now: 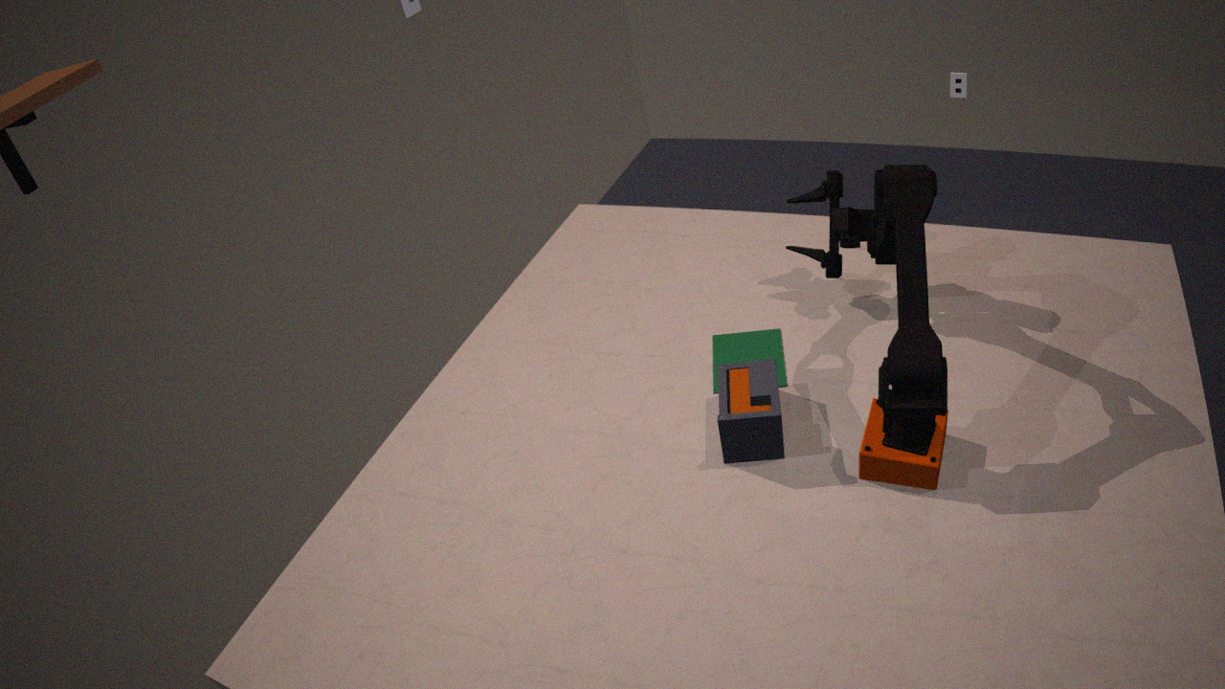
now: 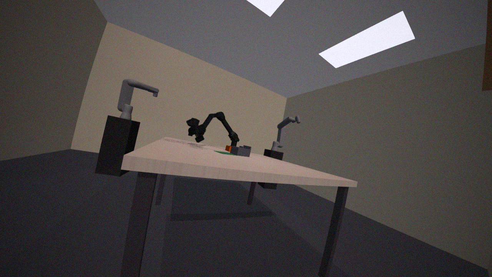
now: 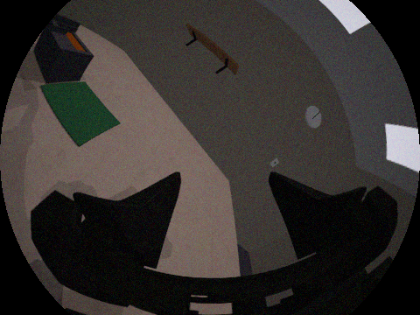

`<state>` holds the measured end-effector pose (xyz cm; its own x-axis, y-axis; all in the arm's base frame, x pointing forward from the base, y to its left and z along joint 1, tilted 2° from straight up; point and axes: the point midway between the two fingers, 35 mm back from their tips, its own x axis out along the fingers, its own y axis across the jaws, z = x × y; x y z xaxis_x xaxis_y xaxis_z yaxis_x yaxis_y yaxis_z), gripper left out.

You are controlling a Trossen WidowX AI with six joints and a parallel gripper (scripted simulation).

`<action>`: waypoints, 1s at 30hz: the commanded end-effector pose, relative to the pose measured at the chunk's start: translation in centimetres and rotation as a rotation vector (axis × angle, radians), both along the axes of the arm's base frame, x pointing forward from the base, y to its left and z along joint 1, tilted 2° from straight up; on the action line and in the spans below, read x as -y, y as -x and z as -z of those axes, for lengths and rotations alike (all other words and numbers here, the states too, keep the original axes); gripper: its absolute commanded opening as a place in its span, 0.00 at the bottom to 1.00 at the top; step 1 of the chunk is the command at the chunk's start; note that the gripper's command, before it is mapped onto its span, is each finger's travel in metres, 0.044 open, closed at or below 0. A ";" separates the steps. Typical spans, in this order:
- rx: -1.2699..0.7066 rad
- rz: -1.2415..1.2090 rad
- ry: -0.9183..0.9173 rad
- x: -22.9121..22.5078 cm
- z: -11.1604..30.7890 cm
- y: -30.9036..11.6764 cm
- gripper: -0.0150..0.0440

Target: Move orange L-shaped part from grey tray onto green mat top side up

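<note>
The orange L-shaped part [image 1: 738,390] [image 3: 76,42] lies in the pocket of the grey tray [image 1: 751,438] [image 3: 63,66], its long leg along the tray's left side and its foot at the near end in the top view. It looks level with the tray top. The tray also shows in the exterior view [image 2: 240,151], where the part is hidden. The green mat [image 1: 747,345] [image 2: 224,152] [image 3: 80,114] lies flat beside the tray, with nothing on it. My gripper [image 1: 787,224] [image 3: 227,177] is wide open and empty, high above the table, beyond the mat and away from the tray.
The arm's orange base [image 1: 899,467] stands on the table [image 1: 530,531] to the right of the tray in the top view. A wooden shelf [image 3: 212,48] is on the wall. Two grey arms on dark pedestals [image 2: 117,148] [image 2: 273,154] stand beyond the table in the exterior view.
</note>
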<state>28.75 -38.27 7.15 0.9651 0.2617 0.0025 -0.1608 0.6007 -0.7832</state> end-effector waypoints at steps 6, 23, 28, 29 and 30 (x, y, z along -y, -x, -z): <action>-0.049 0.061 -0.156 -0.9 -0.5 -3.6 0.67; -0.495 0.092 -0.630 -16.1 -3.2 -16.6 0.56; -0.629 0.106 -0.696 -20.8 -3.2 -17.3 0.56; -0.662 0.112 -0.706 -21.9 -3.2 -17.4 0.56; -0.695 0.119 -0.715 -22.9 -3.2 -17.4 0.56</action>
